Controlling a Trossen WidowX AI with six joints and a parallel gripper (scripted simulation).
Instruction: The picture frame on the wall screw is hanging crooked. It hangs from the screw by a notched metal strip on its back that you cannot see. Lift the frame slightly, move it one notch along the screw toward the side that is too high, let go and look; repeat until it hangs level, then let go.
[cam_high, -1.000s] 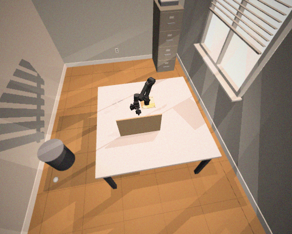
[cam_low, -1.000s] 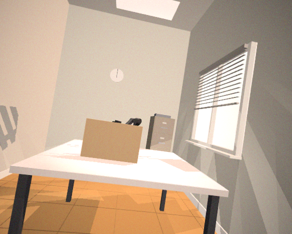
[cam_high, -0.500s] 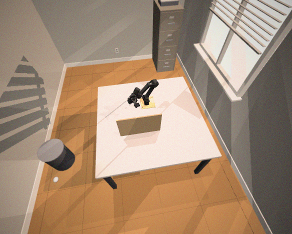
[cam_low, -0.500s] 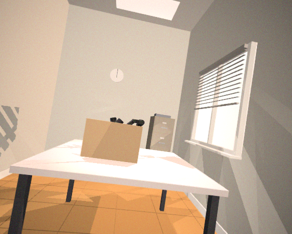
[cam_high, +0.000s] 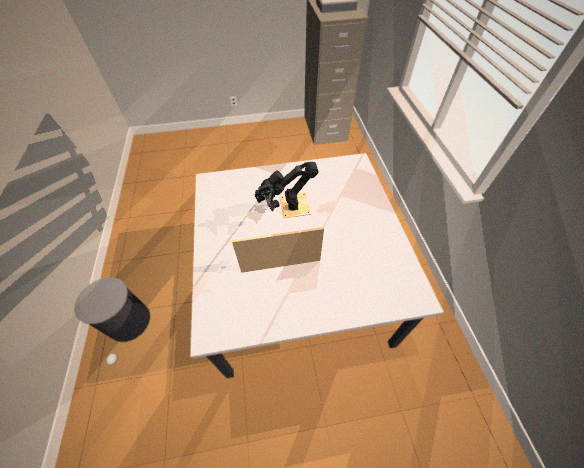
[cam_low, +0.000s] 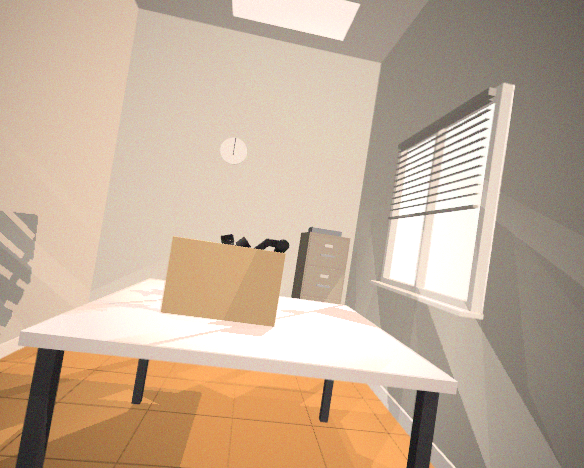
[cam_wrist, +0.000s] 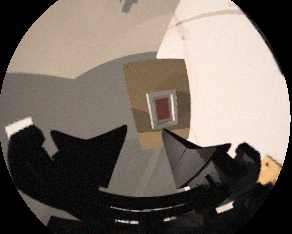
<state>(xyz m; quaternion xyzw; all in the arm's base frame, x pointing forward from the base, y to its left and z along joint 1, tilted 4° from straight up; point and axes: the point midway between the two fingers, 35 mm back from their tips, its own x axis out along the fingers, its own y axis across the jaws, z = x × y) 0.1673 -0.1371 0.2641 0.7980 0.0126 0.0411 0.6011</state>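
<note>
- Our hand (cam_wrist: 146, 152) is open and holds nothing; its two dark fingers stand apart in the wrist view.
- We see the frame (cam_wrist: 162, 108), grey with a red middle, on the brown panel (cam_wrist: 140, 80) at about 12 o'clock from the fingers, not touching them.
- The panel stands upright on the white surface (cam_high: 350, 280), just beside the arm (cam_high: 295, 182).

The picture frame (cam_wrist: 162, 108) is a small upright rectangle with a pale grey border around a dark red centre, seen only in the wrist view. It hangs on the face of a tan board (cam_wrist: 156, 82) that stands upright on the desk (cam_high: 350, 280), and it sits roughly in the middle of that board. Its edges run close to parallel with the board's edges, with any slight tilt too small to judge; the screw is hidden behind it.
</note>
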